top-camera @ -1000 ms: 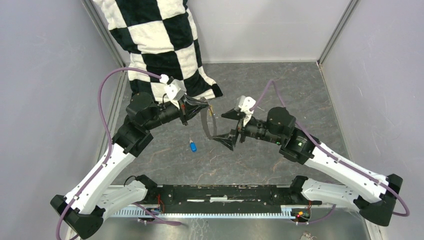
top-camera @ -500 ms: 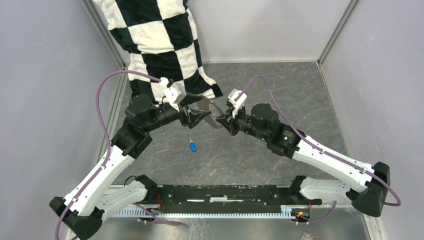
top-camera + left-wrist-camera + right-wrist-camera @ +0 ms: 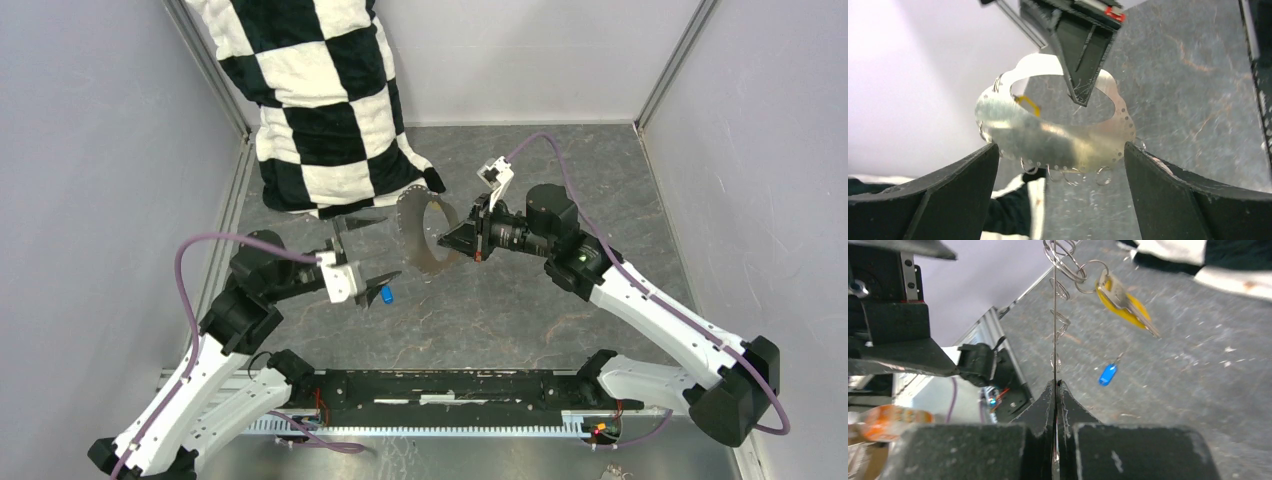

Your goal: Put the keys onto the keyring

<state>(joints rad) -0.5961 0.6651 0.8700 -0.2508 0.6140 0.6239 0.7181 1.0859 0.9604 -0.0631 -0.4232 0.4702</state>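
The right gripper (image 3: 1055, 385) has its two black jaws pressed flat together on the edge of the keyring (image 3: 1013, 122), a large, thin, silver-grey stiff metal loop with small wire rings strung along its rim. In the right wrist view the loop runs straight up from the jaw tips as a hairline. It is pinched edge-on and held off the floor, which seems meant to present the open loop and its little rings to the other arm.

From one of those rings, in the upper middle of that view, hangs the small metal key with the yellow-gold head (image 3: 1120, 300), so that key looks already threaded. The small key with the blue plastic head (image 3: 386, 295) lies loose on the floor, left of centre in the overhead view.

The left gripper (image 3: 1060, 150) stands wide open and holds nothing. Its own camera sees the loop framed between the two dark fingers but farther off. From above, its lower finger sits just beside the blue key, but well above the floor and pointing sideways.

Everything rests on a dark grey, stone-mottled floor (image 3: 560, 160). Pale lilac-grey walls (image 3: 90, 150) close in the left, right and back. A black-and-white checked cloth (image 3: 320, 90) drapes down from the upper left onto the floor. A black rail (image 3: 450, 385) crosses the bottom between the arm bases.
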